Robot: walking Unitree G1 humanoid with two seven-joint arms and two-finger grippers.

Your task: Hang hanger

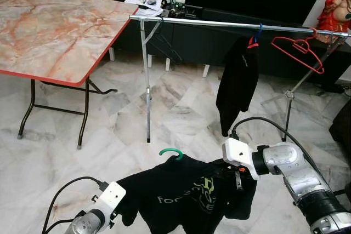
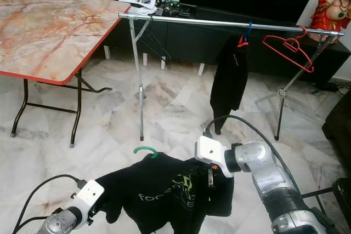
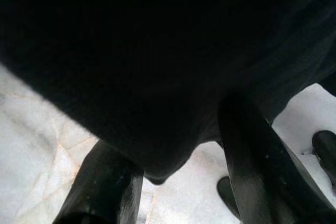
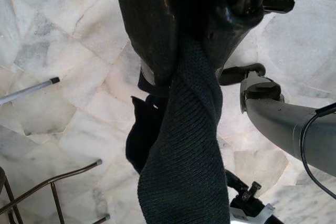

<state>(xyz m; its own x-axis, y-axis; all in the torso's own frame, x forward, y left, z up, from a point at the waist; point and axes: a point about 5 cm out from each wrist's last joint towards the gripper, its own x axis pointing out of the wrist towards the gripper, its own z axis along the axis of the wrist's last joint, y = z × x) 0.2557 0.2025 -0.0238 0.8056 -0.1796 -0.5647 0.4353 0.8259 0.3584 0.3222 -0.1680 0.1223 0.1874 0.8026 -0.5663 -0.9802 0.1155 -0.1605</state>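
Nearest the camera, a black T-shirt (image 1: pixel 186 195) with pale lettering hangs spread between the two arms, on a hanger whose green hook (image 1: pixel 171 153) stands up above the collar. This garment and its hanger are held low in front of the robot, well short of the rail.

Left to right: the left tool (image 3: pixel 173 182) sits at the shirt's left edge. The left wrist view shows its two black fingers (image 3: pixel 262 166) standing apart with dark cloth bulging down between them; whether they pinch the cloth cannot be told. The left arm is low, forearm angled up toward the shirt, a black cable looping behind it.

The right tool (image 4: pixel 184 61) is closed tight on a twisted bunch of the shirt's fabric, which the right wrist view shows hanging from its fingertips; the head views show only its white housing against the shirt's right shoulder. The right arm is bent at the elbow, reaching inward across the body.

Beyond, a marble-patterned table (image 1: pixel 49 26) with a red edge stands at left. A metal clothes rail (image 1: pixel 219 23) spans the room, carrying a black garment (image 1: pixel 237 80) and, further right, an empty red hanger (image 1: pixel 299 50). The floor (image 1: pixel 109 119) is pale marble tile.
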